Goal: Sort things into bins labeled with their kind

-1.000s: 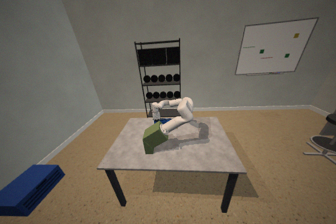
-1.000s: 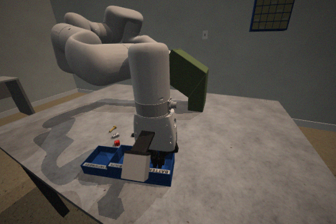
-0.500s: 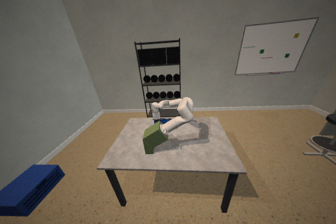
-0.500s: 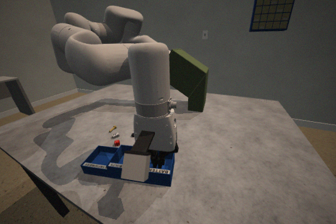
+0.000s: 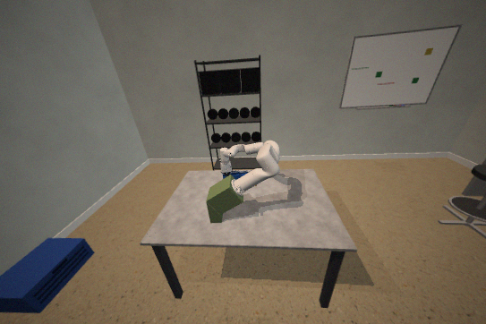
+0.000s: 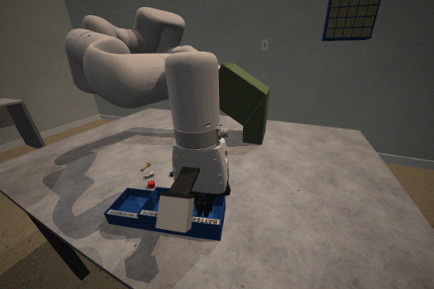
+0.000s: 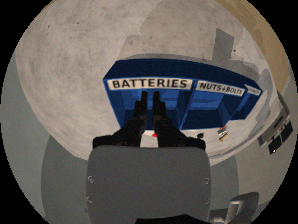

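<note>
The narrow, empty pincer (image 5: 226, 174) (image 6: 203, 215) (image 7: 150, 99) points into the blue tray's (image 5: 238, 174) (image 6: 122, 220) (image 7: 150, 68) BATTERIES compartment; a red thing (image 6: 151, 184) (image 7: 223, 129) lies just outside.

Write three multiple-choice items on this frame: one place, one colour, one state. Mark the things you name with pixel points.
1. Above or in which labelled compartment are the gripper's (image 5: 225, 174) (image 6: 204, 211) (image 7: 151, 93) tips?
A) NUTS+BOLTS
B) BATTERIES

2. What colour is the divided bin (image 5: 241, 174) (image 6: 209, 231) (image 7: 150, 68)?
A) Blue
B) Red
C) Yellow

3. How do the jaws stand?
A) Wide apart
B) Gripping the bin's wall
C) Close together, holding nothing

Key:
1 B: the wrist view shows the tips behind the BATTERIES label (image 6: 206, 220) (image 7: 150, 84).
2 A: its walls are blue.
3 C: only a narrow, bare gap parts the tips.
</note>
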